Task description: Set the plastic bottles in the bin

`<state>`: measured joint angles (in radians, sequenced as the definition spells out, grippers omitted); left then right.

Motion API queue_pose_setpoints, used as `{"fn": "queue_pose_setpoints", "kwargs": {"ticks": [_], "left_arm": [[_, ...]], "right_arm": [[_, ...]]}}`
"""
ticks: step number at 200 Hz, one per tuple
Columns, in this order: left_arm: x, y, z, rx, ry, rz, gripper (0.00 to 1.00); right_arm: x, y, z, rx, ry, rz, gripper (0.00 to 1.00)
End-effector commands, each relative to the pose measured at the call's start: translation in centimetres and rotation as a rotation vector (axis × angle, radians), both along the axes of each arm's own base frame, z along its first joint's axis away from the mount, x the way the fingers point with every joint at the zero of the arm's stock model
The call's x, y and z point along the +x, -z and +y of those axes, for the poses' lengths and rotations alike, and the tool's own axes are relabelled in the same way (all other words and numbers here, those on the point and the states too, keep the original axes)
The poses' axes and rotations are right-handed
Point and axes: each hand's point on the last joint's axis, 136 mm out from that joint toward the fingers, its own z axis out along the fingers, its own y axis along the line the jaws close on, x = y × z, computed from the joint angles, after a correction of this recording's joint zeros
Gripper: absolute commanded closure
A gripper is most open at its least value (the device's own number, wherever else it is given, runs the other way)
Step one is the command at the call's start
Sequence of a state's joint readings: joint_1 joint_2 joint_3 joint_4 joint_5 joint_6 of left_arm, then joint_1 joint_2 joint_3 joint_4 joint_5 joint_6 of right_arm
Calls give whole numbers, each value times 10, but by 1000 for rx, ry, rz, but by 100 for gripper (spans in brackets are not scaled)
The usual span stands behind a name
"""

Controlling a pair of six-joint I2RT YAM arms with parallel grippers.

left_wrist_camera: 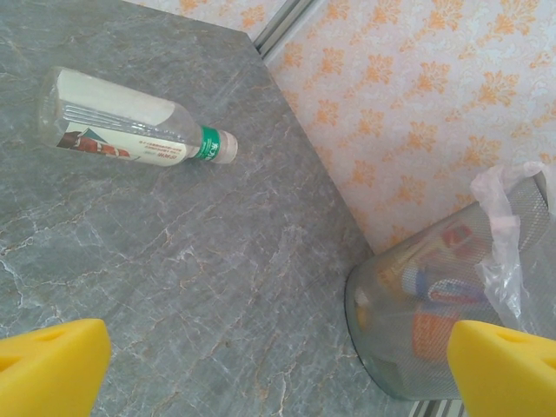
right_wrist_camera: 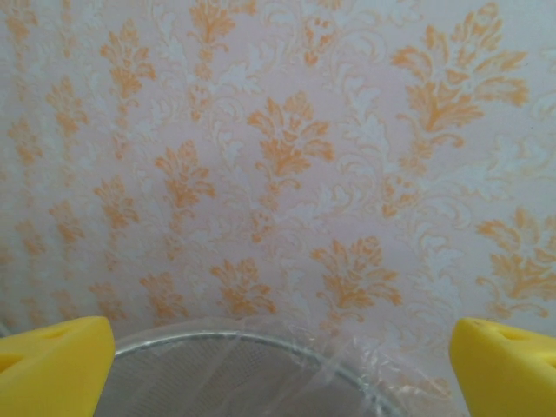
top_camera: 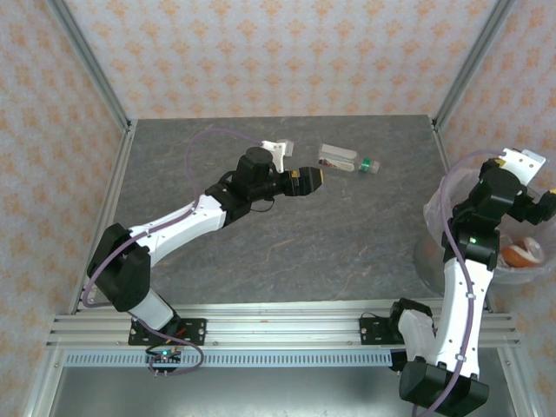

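At the near edge, a ribbed aluminium rail (top_camera: 278,326) is seen carrying both arm bases, and beyond it a flat bench (top_camera: 304,252) of grey, marble-veined stone pattern is spread out. The left claw (top_camera: 311,180) (left_wrist_camera: 278,373) is held released above the middle of the bench, its yellow wedge-shaped pads spread wide with nothing between them. Ahead of this claw and a little to its left, apart from it, a clear plastic bottle (top_camera: 343,159) (left_wrist_camera: 130,130) is laid on its side on the stone; a white label with red print, a green band at the neck and a pale cap are shown on it. Nothing is placed between claw and bottle. Ahead and to the right of the same claw, at the bench's right edge, a round bin (top_camera: 432,213) (left_wrist_camera: 408,347) of fine wire mesh is seen, lined with a crinkled translucent bag (left_wrist_camera: 508,217); several bottles (top_camera: 521,254) (left_wrist_camera: 434,287) with orange and red labels are piled inside. The right claw (top_camera: 543,207) (right_wrist_camera: 278,365) is held over this bin, released as well, pads wide apart and empty, with the curved rim of the bin (right_wrist_camera: 261,347) just below it. The space is closed off by walls of pale wallpaper (top_camera: 278,52) (right_wrist_camera: 287,156) printed with orange floral sprigs, joined by slanting aluminium posts (top_camera: 91,65).
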<state>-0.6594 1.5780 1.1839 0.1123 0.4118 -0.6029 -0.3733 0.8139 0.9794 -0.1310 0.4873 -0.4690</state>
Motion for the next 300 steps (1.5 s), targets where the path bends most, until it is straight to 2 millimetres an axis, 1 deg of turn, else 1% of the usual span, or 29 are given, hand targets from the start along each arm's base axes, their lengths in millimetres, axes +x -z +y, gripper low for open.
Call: {"fn": "queue_pose_setpoints", "kwargs": {"ticks": [1,12,21,34,51,77,86,100,115,136,145,150,174,203,215,219,220,223,248,276,287,300], "left_arm": [[5,-9,-2,-14,-1,-20,0],[5,-8,-1,-10,-4,-19,0],[5,-7,-1,-4,-5,-18,0],[6,-5,0,3,-11,-15,0],[7,-5,0,4,-16,-15,0],[8,-6,5,9,-38,-20,0],[9,-6,7,13,-51,-22,0],[10,-4,13,24,-76,-22,0],[11,0,20,34,-110,-16,0],[16,8,35,48,-182,1,0],[18,12,43,63,-224,13,0],[19,15,49,70,-249,20,0],[25,28,78,93,-382,61,0],[27,42,109,84,-508,109,0],[25,47,118,85,-542,123,0],[24,48,121,85,-550,125,0],[24,48,121,87,-552,125,0],[23,49,123,87,-557,127,0],[17,55,138,114,-603,138,0],[8,59,152,133,-643,144,0],[3,61,158,139,-661,144,0],[-3,59,166,141,-685,139,0]], "right_arm": [[12,26,6,133,-62,9,1],[20,31,13,184,-117,7,1],[29,36,23,231,-191,5,1],[45,43,42,311,-327,-4,1],[60,45,67,420,-473,-46,1],[72,33,96,534,-622,-161,1],[76,27,108,575,-692,-206,1],[84,19,136,655,-840,-264,1],[91,13,153,729,-915,-317,1],[102,14,175,778,-982,-282,1],[107,17,187,790,-1022,-238,1],[111,19,198,793,-1061,-207,1],[128,39,235,784,-1149,-64,1],[150,68,274,682,-1208,98,1],[160,79,286,649,-1227,152,1],[161,79,290,634,-1235,162,1],[163,83,291,637,-1234,175,1],[167,89,295,634,-1236,194,1],[185,114,322,579,-1292,310,1],[208,148,343,555,-1335,439,1],[217,161,345,551,-1329,479,1],[229,174,342,550,-1289,513,1]]}}
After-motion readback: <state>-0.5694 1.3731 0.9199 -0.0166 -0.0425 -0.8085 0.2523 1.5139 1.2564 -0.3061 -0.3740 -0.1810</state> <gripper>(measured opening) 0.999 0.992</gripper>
